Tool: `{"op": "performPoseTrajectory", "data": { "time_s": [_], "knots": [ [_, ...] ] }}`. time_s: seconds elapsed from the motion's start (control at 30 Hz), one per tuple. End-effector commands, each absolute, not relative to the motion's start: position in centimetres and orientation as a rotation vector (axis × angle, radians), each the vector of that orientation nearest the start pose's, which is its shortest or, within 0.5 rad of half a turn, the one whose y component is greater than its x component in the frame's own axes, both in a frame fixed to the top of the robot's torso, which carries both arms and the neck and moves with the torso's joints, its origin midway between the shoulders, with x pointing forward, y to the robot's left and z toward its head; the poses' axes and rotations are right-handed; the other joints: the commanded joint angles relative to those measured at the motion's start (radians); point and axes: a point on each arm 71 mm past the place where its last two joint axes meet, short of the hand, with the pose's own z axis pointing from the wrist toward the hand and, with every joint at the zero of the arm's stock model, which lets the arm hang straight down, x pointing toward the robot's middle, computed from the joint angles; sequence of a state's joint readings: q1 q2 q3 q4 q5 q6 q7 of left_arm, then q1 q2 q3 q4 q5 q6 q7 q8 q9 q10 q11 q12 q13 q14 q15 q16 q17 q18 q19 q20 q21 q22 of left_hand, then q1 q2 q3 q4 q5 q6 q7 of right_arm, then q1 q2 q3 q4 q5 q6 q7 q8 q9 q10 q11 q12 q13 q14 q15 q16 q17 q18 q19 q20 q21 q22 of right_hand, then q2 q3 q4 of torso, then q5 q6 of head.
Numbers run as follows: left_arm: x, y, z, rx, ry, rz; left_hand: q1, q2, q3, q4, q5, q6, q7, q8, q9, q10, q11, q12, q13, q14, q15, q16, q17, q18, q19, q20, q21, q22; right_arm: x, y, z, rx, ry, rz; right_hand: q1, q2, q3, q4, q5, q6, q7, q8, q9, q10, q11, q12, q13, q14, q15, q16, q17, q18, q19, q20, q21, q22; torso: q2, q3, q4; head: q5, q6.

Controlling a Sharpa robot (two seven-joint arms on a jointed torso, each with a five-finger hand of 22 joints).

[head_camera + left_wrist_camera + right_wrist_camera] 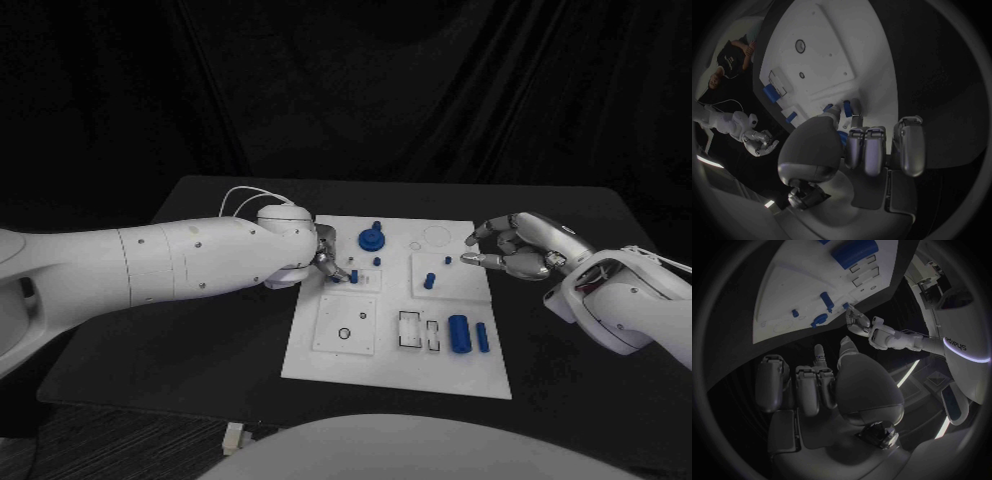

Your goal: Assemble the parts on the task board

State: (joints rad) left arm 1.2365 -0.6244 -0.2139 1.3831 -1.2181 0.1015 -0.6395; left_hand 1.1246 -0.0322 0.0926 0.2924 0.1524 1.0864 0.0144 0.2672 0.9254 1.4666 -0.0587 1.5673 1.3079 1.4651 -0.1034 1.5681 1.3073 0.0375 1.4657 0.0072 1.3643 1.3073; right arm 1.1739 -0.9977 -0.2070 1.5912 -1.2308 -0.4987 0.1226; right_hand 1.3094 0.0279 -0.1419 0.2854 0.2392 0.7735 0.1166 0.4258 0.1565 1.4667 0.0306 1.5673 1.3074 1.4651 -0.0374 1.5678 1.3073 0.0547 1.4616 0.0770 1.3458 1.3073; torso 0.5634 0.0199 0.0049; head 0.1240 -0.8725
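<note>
The white task board [397, 345] lies mid-table. My left hand [325, 258] rests at its left edge, fingers curled over two small blue pegs [346, 277]. In the left wrist view a bit of blue peg [842, 136] shows between its thumb and fingers, pinched there. Holding nothing, my right hand [516, 245] hovers at the board's upper right edge with its fingers loosely bent and apart. A round blue knob [374, 239] stands near the board's far edge. A blue peg [431, 281] stands on a raised block. A thick blue cylinder [459, 333] and a thin one [482, 337] lie near the front right.
A square plate with a small ring [346, 333] sits at the board's front left, with rectangular slots [415, 330] beside it. Black table [231, 340] surrounds the board, and a dark curtain hangs behind.
</note>
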Motion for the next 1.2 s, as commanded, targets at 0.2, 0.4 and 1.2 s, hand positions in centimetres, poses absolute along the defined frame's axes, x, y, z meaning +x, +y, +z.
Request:
{"op": "performPoseTrajectory", "data": {
  "time_s": [0.2, 0.4, 1.2],
  "knots": [
    [47.95, 16.33, -27.32, 0.042, 2.357, -0.124, -0.042, 0.004, -0.03, 0.0, -0.013, 0.001, 0.007, -0.01, -0.003, 0.104, 0.009, 0.004, 0.263, 0.106, 0.007, 0.003, 0.263, 0.008, 0.024, 0.009, -0.01, 0.202, 43.61, -25.45, -23.56, 0.008, 1.681, 0.785, 0.01, 0.0, -0.005, -0.002, 0.007, 0.009, 0.0, -0.004, -0.002, 0.104, 0.006, 0.004, 0.263, 0.105, 0.005, 0.0, 0.26, -0.001, 0.015, -0.002, -0.006, 0.192, 0.0, 0.0001, 0.0001, 0.002, 0.0],
    [47.96, 16.36, -27.34, 0.041, 2.356, -0.124, -0.07, 0.01, -0.06, -0.001, -0.006, 0.004, 0.004, 0.004, 0.015, 0.104, 0.008, 0.004, 0.263, 0.106, 0.007, 0.003, 0.263, 0.009, 0.024, 0.01, -0.013, 0.202, 43.64, -25.46, -23.59, 0.008, 1.683, 0.784, 0.009, 0.0, -0.006, -0.001, 0.007, 0.009, 0.001, -0.004, -0.002, 0.104, 0.006, 0.004, 0.263, 0.105, 0.005, 0.0, 0.259, 0.0, 0.015, -0.002, -0.007, 0.192, 0.0, 0.0002, 0.0, 0.002, 0.0],
    [47.77, 16.95, -26.97, 0.0, 2.307, -0.177, -0.037, 0.031, -0.115, -0.003, 0.025, -0.044, -0.009, 0.122, 0.172, 0.104, -0.002, 0.004, 0.263, 0.106, -0.002, 0.003, 0.263, 0.009, 0.025, 0.002, -0.013, 0.202, 43.71, -25.56, -23.65, 0.008, 1.686, 0.78, 0.01, 0.0, -0.006, -0.001, 0.008, 0.01, 0.001, -0.004, -0.002, 0.104, 0.006, 0.004, 0.263, 0.104, 0.006, -0.001, 0.259, 0.0, 0.014, -0.002, -0.007, 0.192, -0.001, 0.0001, -0.0004, -0.001, 0.0]
  ]
}}
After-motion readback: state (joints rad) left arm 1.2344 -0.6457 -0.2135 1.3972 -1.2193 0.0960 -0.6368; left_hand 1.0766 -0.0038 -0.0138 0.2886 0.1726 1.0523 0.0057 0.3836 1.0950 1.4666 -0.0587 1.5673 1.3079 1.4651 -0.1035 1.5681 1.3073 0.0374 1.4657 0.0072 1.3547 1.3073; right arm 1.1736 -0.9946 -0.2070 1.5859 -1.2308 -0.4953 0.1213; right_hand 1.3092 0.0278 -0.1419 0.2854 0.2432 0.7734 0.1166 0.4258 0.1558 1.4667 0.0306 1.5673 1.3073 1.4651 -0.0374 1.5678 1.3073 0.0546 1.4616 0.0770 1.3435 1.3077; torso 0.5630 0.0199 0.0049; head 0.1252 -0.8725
